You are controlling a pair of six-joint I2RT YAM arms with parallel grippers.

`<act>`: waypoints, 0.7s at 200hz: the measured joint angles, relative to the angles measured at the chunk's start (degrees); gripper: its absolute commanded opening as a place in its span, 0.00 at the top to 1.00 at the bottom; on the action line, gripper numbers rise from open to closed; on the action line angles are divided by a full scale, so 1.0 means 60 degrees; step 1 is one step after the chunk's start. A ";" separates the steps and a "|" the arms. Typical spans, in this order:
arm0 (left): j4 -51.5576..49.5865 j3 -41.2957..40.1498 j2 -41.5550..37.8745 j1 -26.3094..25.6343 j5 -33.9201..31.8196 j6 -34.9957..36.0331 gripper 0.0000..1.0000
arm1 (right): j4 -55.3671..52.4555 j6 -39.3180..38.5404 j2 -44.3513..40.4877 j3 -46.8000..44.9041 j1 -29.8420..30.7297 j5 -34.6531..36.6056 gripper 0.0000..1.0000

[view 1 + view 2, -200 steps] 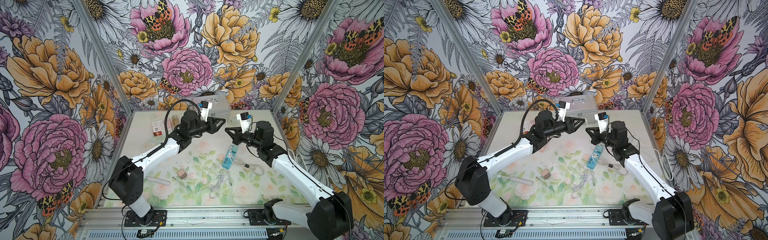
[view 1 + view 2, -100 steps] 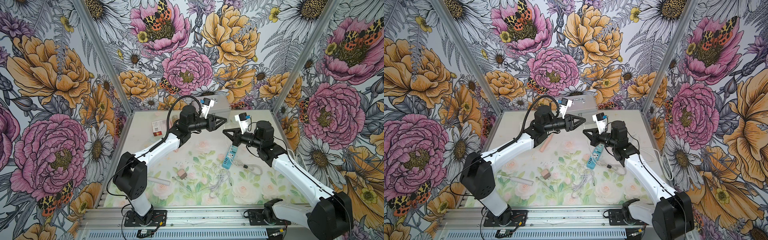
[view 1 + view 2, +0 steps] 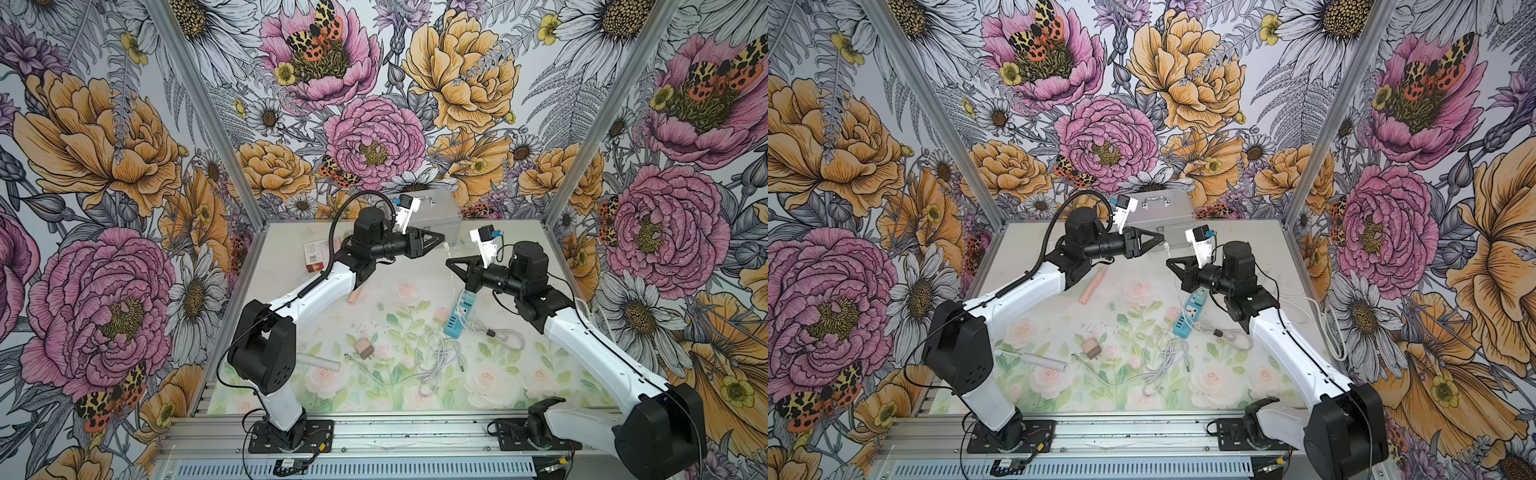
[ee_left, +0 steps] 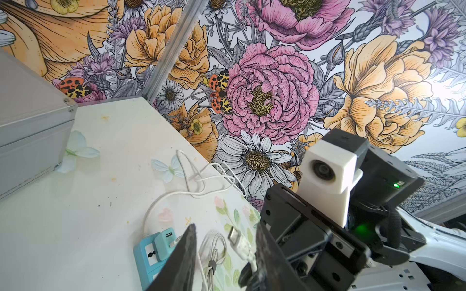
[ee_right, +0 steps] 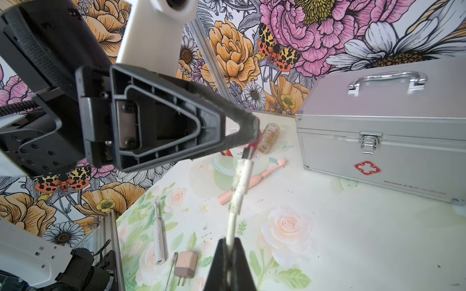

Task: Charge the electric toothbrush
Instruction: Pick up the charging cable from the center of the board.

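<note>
I have two toothbrushes in view, both lying flat on the table [image 3: 519,237]. The pink toothbrush [image 3: 356,294] sits right beside my left arm [image 3: 316,291], partly tucked under it. The white toothbrush [image 3: 319,361] lies nearer the front, on the left side. Both are well apart from the cable [image 5: 231,224], which is up in the air between the two grippers.

My right gripper [image 5: 228,241] is pinched tight on that cable a little behind its plug [image 5: 243,173], and the plug points at the left gripper [image 4: 226,225]. In the left wrist view the left jaws stand partly apart with the plug between them. It is close against one finger [image 4: 264,252] with a clear gap to the other, and I can't tell whether it touches.

Below the grippers a blue power strip [image 3: 457,316] lies on the table with a blue adapter [image 4: 164,241] plugged in. A pink adapter [image 3: 365,348] and a loose coil [image 3: 436,353] lie nearer the front. A silver case [image 3: 432,216] stands at the back wall.
</note>
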 measured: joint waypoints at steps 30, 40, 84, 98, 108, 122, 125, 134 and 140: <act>-0.0175 0.0189 0.0004 -0.0080 0.0015 -0.0004 0.60 | 0.0106 0.0000 0.0000 0.0000 0.0000 -0.0153 1.00; -0.0175 0.0262 0.0004 -0.0102 0.0036 -0.0004 0.61 | 0.0153 0.0000 0.0004 0.0004 0.0000 -0.0182 1.00; -0.0197 0.0535 0.0040 -0.0222 0.0208 0.0033 0.68 | 0.0379 0.0004 0.0160 0.0007 0.0000 -0.0262 1.00; -0.0200 0.0550 0.0073 -0.0219 0.0270 0.0033 0.66 | 0.0382 0.0004 0.0164 0.0007 0.0000 -0.0266 1.00; -0.0215 0.0550 0.0109 -0.0219 0.0270 0.0047 0.64 | 0.0430 0.0007 0.0164 0.0007 0.0000 -0.0299 1.00; -0.0328 0.0550 0.0146 -0.0208 0.0262 0.0040 0.62 | 0.0430 0.0007 0.0164 0.0007 0.0000 -0.0342 1.00; -0.0361 0.0550 0.0146 -0.0200 0.0259 0.0040 0.61 | 0.0433 0.0007 0.0164 0.0007 0.0000 -0.0364 1.00; -0.0433 0.0550 0.0146 -0.0200 0.0244 0.0055 0.61 | 0.0448 0.0007 0.0164 0.0007 0.0000 -0.0404 1.00; -0.0466 0.0550 0.0146 -0.0200 0.0222 0.0076 0.61 | 0.0455 0.0007 0.0160 0.0007 0.0000 -0.0419 1.00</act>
